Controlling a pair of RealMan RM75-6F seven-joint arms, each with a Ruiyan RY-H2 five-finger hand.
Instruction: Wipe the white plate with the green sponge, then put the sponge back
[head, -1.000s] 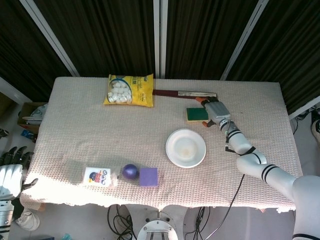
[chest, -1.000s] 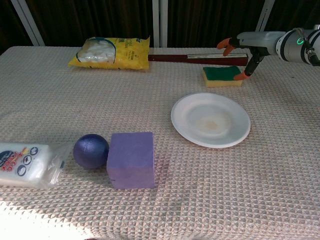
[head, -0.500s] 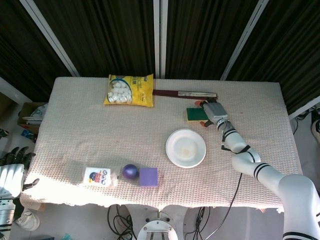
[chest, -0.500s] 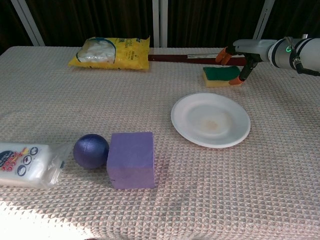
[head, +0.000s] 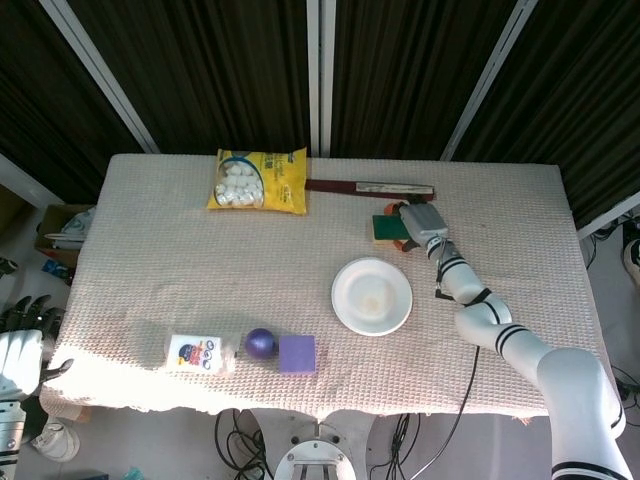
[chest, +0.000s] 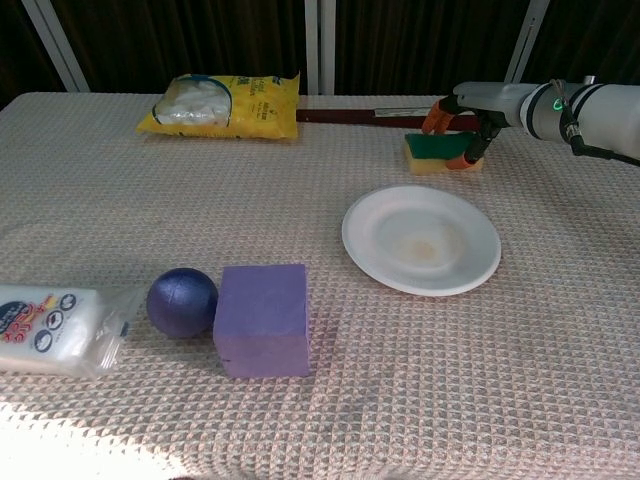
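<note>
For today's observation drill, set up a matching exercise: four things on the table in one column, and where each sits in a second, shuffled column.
Things:
1. sponge
2. plate
3. ball
4. yellow bag

Places:
A. far edge of the table, left of the long dark-red bar
B. between the fingers of the right hand
C. touching the left side of the purple block
D. bare on the cloth, just nearer the camera than the sponge

Pairs: 1-B, 2-D, 3-C, 4-A
</note>
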